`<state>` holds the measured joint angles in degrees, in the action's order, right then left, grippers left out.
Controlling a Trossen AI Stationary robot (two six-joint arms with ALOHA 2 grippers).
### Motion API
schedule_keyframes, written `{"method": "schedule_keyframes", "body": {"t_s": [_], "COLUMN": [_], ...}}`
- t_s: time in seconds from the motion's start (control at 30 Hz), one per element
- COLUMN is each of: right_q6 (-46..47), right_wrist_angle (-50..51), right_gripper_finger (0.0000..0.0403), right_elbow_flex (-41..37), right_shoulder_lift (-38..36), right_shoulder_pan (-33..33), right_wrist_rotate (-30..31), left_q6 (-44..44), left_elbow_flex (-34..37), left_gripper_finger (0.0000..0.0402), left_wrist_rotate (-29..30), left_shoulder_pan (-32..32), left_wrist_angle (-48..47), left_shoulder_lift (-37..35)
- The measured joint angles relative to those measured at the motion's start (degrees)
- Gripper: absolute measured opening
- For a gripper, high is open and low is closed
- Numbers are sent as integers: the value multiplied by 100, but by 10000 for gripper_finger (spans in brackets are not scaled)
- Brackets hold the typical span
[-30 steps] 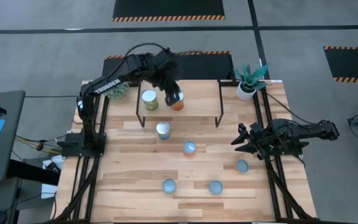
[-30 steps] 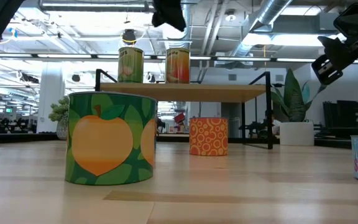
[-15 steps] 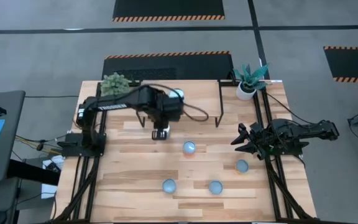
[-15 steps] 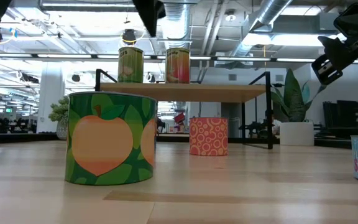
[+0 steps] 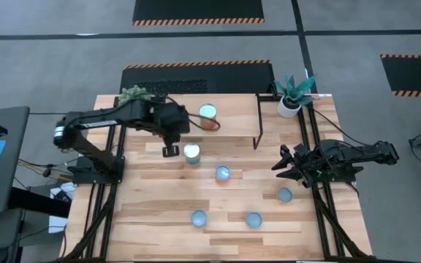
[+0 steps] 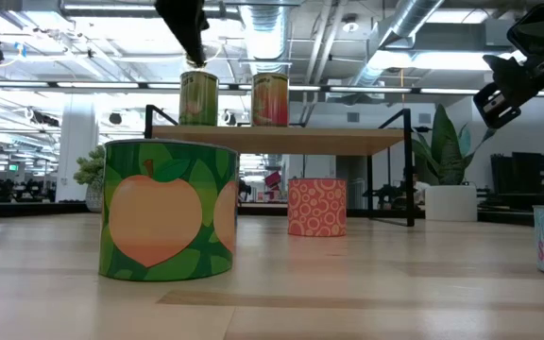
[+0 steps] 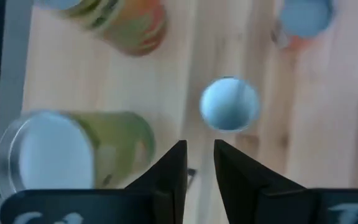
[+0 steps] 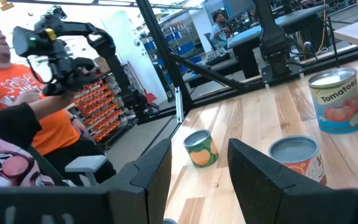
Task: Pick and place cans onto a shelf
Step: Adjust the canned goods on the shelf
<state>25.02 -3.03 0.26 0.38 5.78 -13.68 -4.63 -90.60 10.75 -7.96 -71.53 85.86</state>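
Two cans (image 6: 234, 98) already up on the shelf (image 5: 210, 117) near the table's far edge — five left on the tabletop (image 5: 152, 219). Left gripper (image 5: 170, 150) above the table by the shelf's left end, fingers nearly together, holding nothing. Right gripper (image 5: 283, 164) parked at the right edge, partly open, empty. Potted plant (image 5: 292, 93) in the far right corner — clear of the shelf.

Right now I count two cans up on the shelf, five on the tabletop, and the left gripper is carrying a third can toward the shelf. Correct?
Not quite. The left gripper carries nothing; the left wrist view shows its fingers empty. The rest holds: the low view shows two cans on the shelf, and the high view shows five on the tabletop.
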Motion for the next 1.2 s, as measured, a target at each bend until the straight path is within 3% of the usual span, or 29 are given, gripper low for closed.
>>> {"method": "schedule_keyframes", "body": {"t_s": [0.33,1.2], "right_q6": [2,2], "right_wrist_angle": [-1,-2], "right_gripper_finger": [182,182], "right_elbow_flex": [0,-1], "right_shoulder_lift": [-2,-2], "right_shoulder_pan": [0,0], "right_wrist_rotate": [1,5], "left_q6": [-485,-1360], "left_elbow_flex": [1856,1927], "left_gripper_finger": [70,70], "left_wrist_rotate": [-193,62], "left_shoulder_pan": [-445,-1684], "left_wrist_angle": [1624,2041], "left_shoulder_lift": [-1003,-1077]}}
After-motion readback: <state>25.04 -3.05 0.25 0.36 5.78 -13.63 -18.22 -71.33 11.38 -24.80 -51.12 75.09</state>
